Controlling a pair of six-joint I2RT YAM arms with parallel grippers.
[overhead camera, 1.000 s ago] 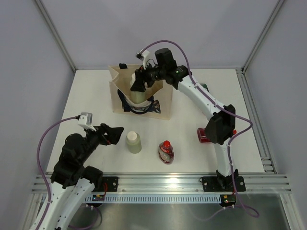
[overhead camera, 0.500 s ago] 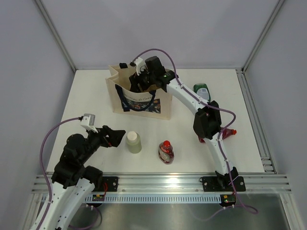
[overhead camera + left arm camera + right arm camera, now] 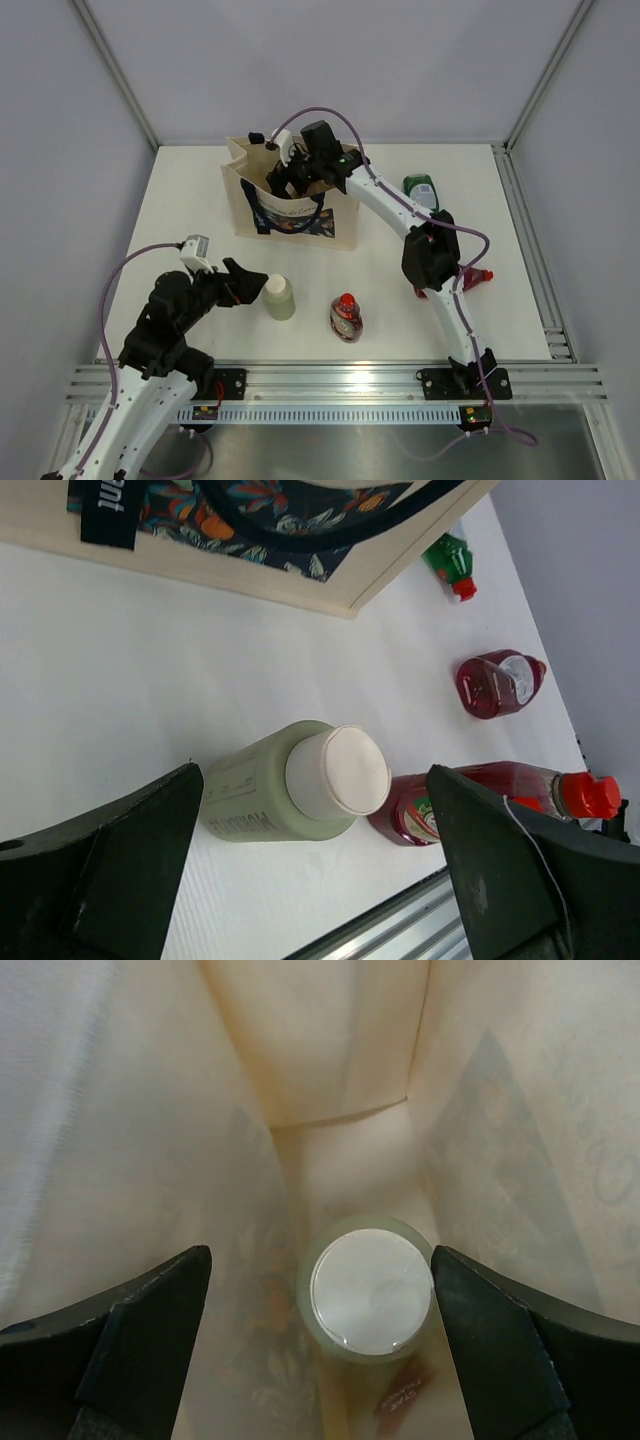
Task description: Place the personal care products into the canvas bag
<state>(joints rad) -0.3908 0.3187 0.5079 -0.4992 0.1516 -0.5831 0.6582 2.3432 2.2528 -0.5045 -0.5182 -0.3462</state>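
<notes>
The beige canvas bag (image 3: 342, 222) stands at the back of the table. My right gripper (image 3: 290, 178) is down in its mouth. In the right wrist view it (image 3: 320, 1260) is open, and a pale grey-green bottle (image 3: 370, 1288) with a cream cap stands on the bag's floor between the jaws, inside the bag's walls (image 3: 330, 1040). My left gripper (image 3: 252, 284) is open beside a second pale green bottle (image 3: 279, 298) that stands on the table. In the left wrist view this bottle (image 3: 260, 800) lies between the open fingers, untouched.
A red squeeze bottle (image 3: 346, 316) stands right of the pale bottle and also shows in the left wrist view (image 3: 480, 792). A second red bottle (image 3: 478, 277) lies partly behind the right arm. A dark green bottle (image 3: 420, 188) lies at the back right.
My right gripper went down into the bag with a pale bottle and opened, leaving the bottle standing inside. My left gripper moved down beside the pale bottle on the table.
</notes>
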